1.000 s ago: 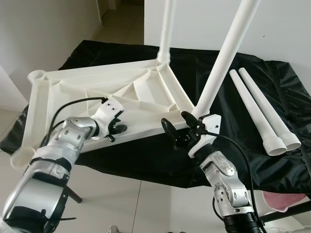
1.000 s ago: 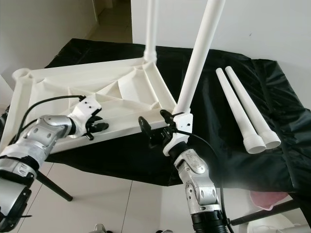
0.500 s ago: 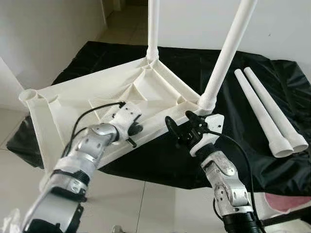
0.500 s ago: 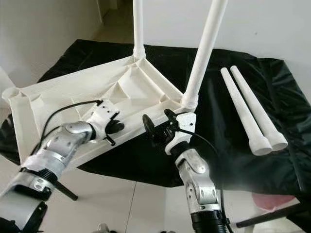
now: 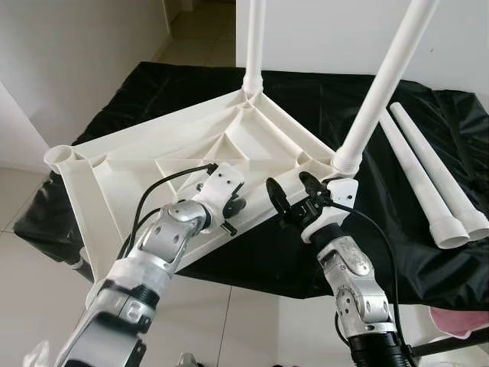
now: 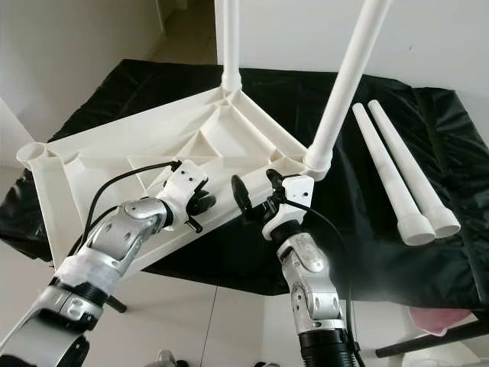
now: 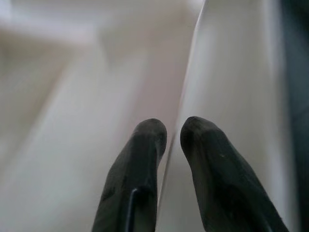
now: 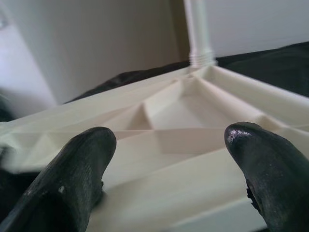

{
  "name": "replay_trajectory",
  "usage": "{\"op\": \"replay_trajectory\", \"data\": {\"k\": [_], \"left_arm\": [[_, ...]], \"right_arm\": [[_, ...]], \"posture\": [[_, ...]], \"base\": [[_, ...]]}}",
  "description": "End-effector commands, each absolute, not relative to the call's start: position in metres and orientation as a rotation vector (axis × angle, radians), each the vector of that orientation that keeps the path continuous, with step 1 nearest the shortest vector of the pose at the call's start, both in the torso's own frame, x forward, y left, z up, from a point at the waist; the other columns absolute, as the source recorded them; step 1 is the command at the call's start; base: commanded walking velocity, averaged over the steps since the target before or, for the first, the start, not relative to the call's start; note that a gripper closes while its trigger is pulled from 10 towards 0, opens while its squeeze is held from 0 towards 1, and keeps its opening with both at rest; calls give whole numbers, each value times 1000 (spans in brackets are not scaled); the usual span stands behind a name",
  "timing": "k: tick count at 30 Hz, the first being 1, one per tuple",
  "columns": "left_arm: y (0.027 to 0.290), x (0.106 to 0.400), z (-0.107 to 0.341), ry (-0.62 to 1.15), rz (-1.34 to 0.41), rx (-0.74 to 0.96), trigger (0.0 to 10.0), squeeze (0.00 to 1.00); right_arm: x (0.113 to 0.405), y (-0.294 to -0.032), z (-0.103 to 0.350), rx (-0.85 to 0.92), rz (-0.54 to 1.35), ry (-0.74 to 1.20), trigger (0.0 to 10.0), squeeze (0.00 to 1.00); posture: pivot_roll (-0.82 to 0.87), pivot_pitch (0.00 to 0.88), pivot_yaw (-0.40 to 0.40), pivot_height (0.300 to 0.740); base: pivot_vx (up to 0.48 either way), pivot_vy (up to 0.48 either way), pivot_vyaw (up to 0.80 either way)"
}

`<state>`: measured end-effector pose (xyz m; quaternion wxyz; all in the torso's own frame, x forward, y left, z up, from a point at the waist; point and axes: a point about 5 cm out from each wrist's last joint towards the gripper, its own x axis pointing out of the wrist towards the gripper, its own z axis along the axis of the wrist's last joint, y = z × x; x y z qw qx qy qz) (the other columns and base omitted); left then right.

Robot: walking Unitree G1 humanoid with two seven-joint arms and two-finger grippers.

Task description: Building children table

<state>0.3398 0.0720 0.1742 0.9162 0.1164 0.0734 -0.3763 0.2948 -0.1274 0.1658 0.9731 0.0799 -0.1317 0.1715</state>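
The white children's table top (image 5: 176, 149) lies upside down on a surface covered with black cloth (image 5: 321, 92). Two white legs stand upright in its corner sockets, one at the far corner (image 5: 252, 38) and one at the near right corner (image 5: 382, 99). Two loose legs (image 5: 428, 180) lie side by side on the cloth to the right. My left gripper (image 5: 230, 216) is shut on the table top's near rim; the fingertips (image 7: 150, 133) pinch its thin edge. My right gripper (image 5: 290, 193) stands open just in front of that rim, beside the near right leg, with nothing between its spread fingers (image 8: 84, 154).
An empty leg socket (image 5: 59, 156) sits at the table top's left corner, which overhangs the cloth's edge. A pink object (image 5: 458, 321) lies low at the right. White tiled floor (image 5: 252, 329) is below, and white walls stand behind and to the left.
My left gripper has moved to the right along with the near rim, and the table top has turned on the cloth. The right gripper stays open by the near right corner.
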Motion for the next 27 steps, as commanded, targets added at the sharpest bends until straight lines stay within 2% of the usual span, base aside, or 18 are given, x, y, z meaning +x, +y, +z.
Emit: {"op": "replay_trajectory", "data": {"k": [1,2,3,7,9,11,12,13,14,20,27], "left_arm": [[70,333,190,62,-903,213,10000,0],[72,332,195,30,-904,210,10000,0],[76,331,201,-12,-900,196,10000,0],[83,329,209,-65,-859,139,10000,0],[87,327,210,-75,-805,60,10000,0],[88,326,210,-84,-793,53,10000,0],[87,325,211,-114,-779,43,10000,0],[87,325,211,-114,-779,43,10000,0],[85,322,210,-116,-770,-21,10000,0],[74,313,207,-110,-813,-68,10000,0],[48,299,198,-84,-904,-51,10000,0]], "right_arm": [[297,-134,163,144,285,-264,10000,0],[298,-137,163,138,259,-261,10000,0],[300,-143,163,144,211,-259,10000,1000],[303,-156,165,122,105,-280,10000,1000],[305,-171,166,80,-21,-281,10000,1000],[305,-174,166,79,-47,-280,10000,1000],[306,-180,164,55,-95,-262,10000,333],[306,-180,164,55,-95,-262,10000,333],[306,-194,160,-36,-236,-228,10000,0],[307,-207,155,-34,-307,-196,10000,0],[307,-220,156,-106,-418,-193,10000,0]], "posture": [[28,98,60,740],[28,98,60,740],[30,98,59,740],[33,100,55,740],[33,105,49,740],[34,106,46,740],[33,108,43,740],[33,108,43,740],[29,109,41,740],[26,113,31,740],[13,115,26,740]], "base": [[0,0,0],[0,0,0],[0,0,0],[0,0,0],[0,0,0],[0,0,0],[0,0,0],[0,0,0],[0,0,0],[0,0,0],[0,0,0]]}}
